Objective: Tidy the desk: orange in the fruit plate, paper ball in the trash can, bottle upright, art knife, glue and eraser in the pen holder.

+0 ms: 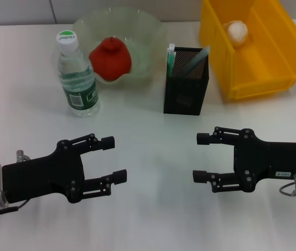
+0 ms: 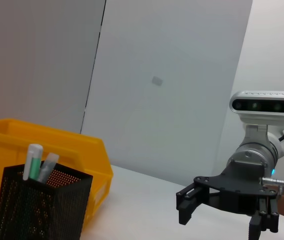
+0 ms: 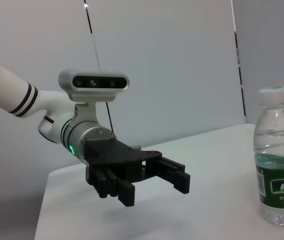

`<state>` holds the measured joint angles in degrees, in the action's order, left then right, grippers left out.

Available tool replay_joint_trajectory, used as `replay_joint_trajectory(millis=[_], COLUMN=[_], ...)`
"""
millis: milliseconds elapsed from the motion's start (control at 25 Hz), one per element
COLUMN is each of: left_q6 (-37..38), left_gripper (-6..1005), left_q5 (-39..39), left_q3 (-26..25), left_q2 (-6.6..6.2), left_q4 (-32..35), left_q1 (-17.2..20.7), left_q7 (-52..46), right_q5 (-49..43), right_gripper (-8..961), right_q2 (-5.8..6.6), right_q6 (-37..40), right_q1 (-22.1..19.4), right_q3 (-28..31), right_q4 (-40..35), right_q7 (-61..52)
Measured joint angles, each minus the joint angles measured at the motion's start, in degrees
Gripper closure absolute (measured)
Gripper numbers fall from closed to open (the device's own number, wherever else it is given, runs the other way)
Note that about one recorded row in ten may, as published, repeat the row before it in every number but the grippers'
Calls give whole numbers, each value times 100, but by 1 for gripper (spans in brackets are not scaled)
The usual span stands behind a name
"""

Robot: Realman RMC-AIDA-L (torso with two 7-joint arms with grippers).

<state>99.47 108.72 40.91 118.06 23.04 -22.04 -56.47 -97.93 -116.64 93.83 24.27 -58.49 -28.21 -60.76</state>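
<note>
The reddish orange (image 1: 110,57) lies in the glass fruit plate (image 1: 142,31) at the back. Left of the plate, the water bottle (image 1: 77,73) (image 3: 279,160) stands upright with its cap on. The paper ball (image 1: 237,31) rests inside the yellow bin serving as trash can (image 1: 252,78) (image 2: 56,150). A black mesh pen holder (image 1: 186,94) (image 2: 41,205) holds a white-and-green glue stick (image 2: 32,161) and a grey art knife (image 1: 197,58); the eraser is hidden. My left gripper (image 1: 114,159) (image 3: 154,187) and right gripper (image 1: 200,157) (image 2: 222,217) hover open and empty near the table's front, fingertips facing each other.
The white table (image 1: 148,130) stretches between the two grippers and the row of objects at the back. A grey wall panel (image 2: 157,80) stands behind the desk.
</note>
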Motion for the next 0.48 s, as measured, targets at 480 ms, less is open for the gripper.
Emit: replay_joint_trajectory(millis=[480], left_q6=[33], left_gripper=[216], left_q5=[-1], left_q3=[14], left_q2=[-6], left_q4=[8], left_q1=[-2], left_q7=[-4], right_q5=[-7], right_gripper=[133], right_q2=[0], right_q6=[0], right_q1=[-2], right_q3=[37], right_q4=[0], right_q7=[3])
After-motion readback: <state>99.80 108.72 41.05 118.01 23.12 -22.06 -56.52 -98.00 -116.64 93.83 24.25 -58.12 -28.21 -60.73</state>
